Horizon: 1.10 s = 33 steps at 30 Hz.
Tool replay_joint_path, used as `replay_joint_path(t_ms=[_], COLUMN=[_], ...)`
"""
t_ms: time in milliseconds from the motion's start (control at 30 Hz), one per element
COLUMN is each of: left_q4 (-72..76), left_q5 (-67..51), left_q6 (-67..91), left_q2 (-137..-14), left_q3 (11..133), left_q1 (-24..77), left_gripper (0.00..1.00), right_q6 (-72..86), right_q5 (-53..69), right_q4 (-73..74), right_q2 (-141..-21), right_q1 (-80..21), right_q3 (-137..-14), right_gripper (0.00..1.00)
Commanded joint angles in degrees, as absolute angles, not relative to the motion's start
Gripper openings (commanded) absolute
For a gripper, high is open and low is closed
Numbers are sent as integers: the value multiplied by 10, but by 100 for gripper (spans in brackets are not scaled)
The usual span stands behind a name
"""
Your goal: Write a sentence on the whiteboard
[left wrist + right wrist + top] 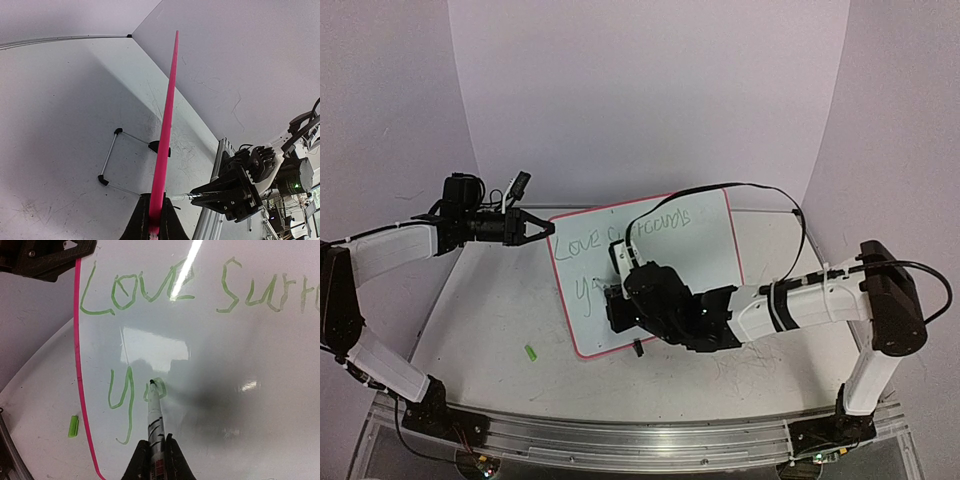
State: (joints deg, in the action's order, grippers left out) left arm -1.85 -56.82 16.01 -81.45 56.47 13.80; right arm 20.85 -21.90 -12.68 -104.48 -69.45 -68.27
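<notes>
Left gripper (542, 228) has its fingers pressed onto the left edge of the whiteboard (705, 255), pinching the pink rim. Its own camera sees the board almost edge-on, as a thin pink line rising from between the jaws, so no writing shows there. Beside that line a black clip foot (160, 147) and a thin wire bracket (112, 160) rest on the table (490, 320). A small green cap (531, 352) lies on the table, left of the board's lower corner.

From above, the whiteboard sits mid-table and tilted, its lower right part covered by the right arm. The sentence (135, 292) is in green. "Love" reads clearly, and the next word begins "Surr" before the right wrist picture cuts it off. From above, that word is crossed by a black cable (720, 190) and is hard to read. A second line below shows "y" and a round letter.

Right gripper (156, 457) is closed on a marker (155, 415), whose tip touches that round letter. The print on the barrel is too blurred to read.
</notes>
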Motion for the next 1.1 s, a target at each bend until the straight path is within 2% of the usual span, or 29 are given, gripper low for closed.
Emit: replay_joint_path(t_ms=[0, 433, 1067], left_q4=[-17, -17, -17], left_q5=[-558, -558, -559], left_q6=[170, 170, 170], left_q2=[-817, -817, -820], left_q3=[564, 563, 563], left_q1=[139, 139, 139], left_gripper=[2, 1, 2], right_q6=[216, 211, 210], right_q5=[-208, -212, -248], right_q4=[-128, -161, -151], right_q2=[-1061, -998, -1017], right_q1=[-701, -694, -682], right_q3=[-688, -655, -664], right_gripper=[0, 0, 0])
